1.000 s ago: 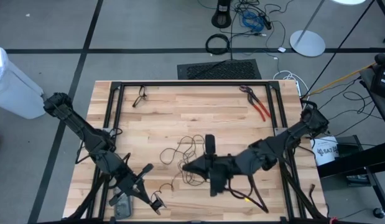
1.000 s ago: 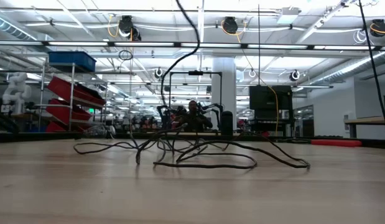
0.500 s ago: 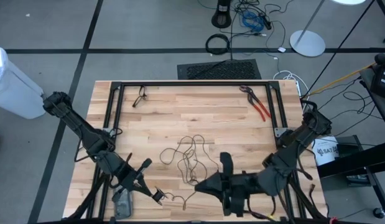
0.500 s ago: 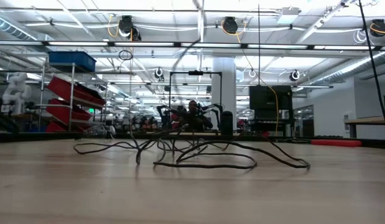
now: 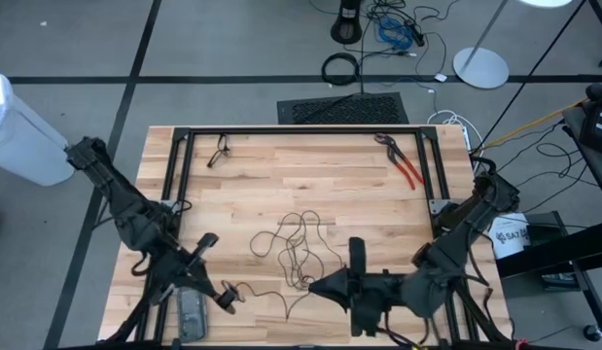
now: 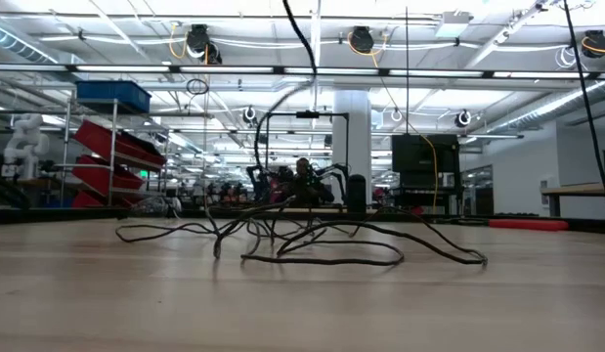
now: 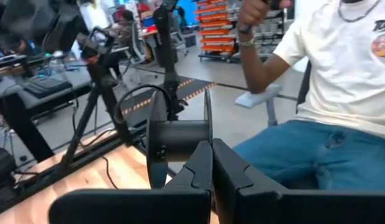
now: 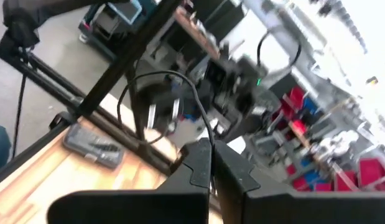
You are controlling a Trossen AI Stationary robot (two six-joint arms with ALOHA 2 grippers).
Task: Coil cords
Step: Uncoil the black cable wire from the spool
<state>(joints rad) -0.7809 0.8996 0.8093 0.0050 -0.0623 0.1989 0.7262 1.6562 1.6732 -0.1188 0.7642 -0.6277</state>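
The thin black cord [image 5: 296,243] lies in a loose tangle on the middle of the wooden table and also shows in the low view [image 6: 312,244]. One strand runs from the tangle toward the near edge, between my two grippers. My right gripper [image 5: 313,287] is shut on it just near of the tangle. My left gripper [image 5: 228,297] is shut on a dark spool at the strand's left end, near the table's near left corner. In the low view a strand [image 6: 273,108] rises from the tangle out of the picture's top. I cannot make out the pale end piece. My left gripper holds the dark spool by its rim with shut fingers [image 7: 201,165], coming level from the table's left. The fingers hide the place of contact. The strand lies slack toward the right. My right gripper pinches the cord between its two fingertips [image 8: 201,155], coming level from the table's right. The cord [image 8: 201,115] rises out of the tips and arches away. From the hold, one part hangs slack down to the table [image 5: 286,316].
Red-handled pliers [image 5: 403,160] lie at the far right. A small dark item [image 5: 218,151] lies at the far left. A grey flat case [image 5: 191,316] lies at the near edge by the left arm. A seated person [image 7: 329,93] shows beyond the table.
My right gripper has gone from the tangle toward the near edge and a little right, drawing a strand out with it. My left gripper has gone toward the left and a little toward the far edge, and the strand's left end has followed it. The tangle has stayed put.
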